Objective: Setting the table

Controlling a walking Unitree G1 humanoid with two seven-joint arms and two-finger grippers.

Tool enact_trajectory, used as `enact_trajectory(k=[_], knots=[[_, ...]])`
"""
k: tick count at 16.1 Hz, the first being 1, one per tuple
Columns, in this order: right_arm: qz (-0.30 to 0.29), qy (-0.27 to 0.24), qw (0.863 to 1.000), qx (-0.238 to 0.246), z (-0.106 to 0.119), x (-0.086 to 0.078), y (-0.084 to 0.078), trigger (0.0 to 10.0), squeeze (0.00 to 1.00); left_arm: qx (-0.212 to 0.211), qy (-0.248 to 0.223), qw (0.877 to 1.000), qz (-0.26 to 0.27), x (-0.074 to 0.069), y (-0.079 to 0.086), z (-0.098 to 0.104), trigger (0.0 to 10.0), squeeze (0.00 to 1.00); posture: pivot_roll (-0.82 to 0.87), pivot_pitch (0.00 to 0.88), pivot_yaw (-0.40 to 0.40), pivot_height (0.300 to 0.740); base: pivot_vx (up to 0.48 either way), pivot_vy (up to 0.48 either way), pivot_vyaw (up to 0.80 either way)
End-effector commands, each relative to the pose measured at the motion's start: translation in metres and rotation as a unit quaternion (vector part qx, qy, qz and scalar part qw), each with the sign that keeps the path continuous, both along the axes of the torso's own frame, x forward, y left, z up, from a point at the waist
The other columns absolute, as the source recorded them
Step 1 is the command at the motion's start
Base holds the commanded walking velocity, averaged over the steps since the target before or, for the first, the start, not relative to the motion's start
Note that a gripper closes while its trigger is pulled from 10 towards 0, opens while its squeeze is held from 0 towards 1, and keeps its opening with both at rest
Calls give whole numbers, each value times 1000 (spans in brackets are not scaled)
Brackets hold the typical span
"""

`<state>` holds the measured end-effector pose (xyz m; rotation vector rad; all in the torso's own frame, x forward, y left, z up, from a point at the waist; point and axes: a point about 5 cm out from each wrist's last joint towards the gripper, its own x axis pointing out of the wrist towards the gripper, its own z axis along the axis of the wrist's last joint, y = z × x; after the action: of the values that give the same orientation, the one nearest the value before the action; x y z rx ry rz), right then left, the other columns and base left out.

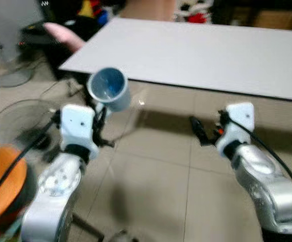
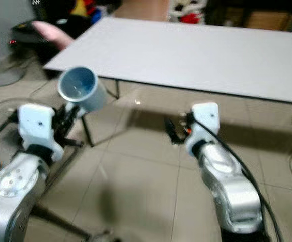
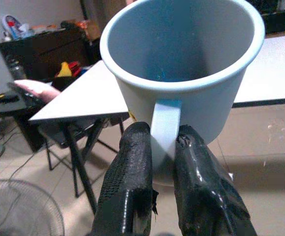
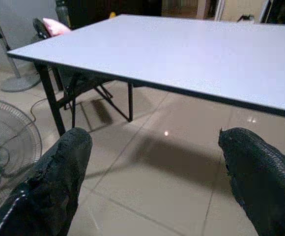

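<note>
Standing ahead of the robot, a wide white worktop [image 1: 196, 55] shows its near edge running across the head views, with its left corner close above the raised mug [image 1: 109, 88]. Between that edge and both arms lies open tiled floor [image 1: 156, 176], bare and glossy, so the approach to the worktop is free in the middle. Off to the left the room is tighter — a floor fan [image 1: 15, 123] lies low beside the left arm, an orange round thing [image 1: 2, 184] sits at the picture's left border, and a folding chair [image 3: 71, 137] stands under the worktop's corner. The left tool [image 3: 164, 152] has its two black fingers pinched tight on the handle of the pale blue mug, which it holds up in the air short of the worktop edge, mouth tilted toward the head camera. The right tool [image 4: 155, 162] hangs over the floor below the worktop's edge, fingers spread wide apart — nothing between them and touching nothing.
</note>
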<state>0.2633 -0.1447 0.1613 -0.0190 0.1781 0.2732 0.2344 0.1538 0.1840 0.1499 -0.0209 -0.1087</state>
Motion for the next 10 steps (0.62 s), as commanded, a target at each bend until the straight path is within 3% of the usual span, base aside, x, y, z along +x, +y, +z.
enact_trajectory(k=[1,10], knots=[[6,-7,1000,-8,4,0,-1,10000,0,1,-1,1000,14,1,4,0,10000,0,-61,63,43,740,341,0,0],[74,-17,997,-34,9,4,15,10000,0,9,12,997,81,-5,32,-3,10000,0,-40,69,17,740,345,0,0]])
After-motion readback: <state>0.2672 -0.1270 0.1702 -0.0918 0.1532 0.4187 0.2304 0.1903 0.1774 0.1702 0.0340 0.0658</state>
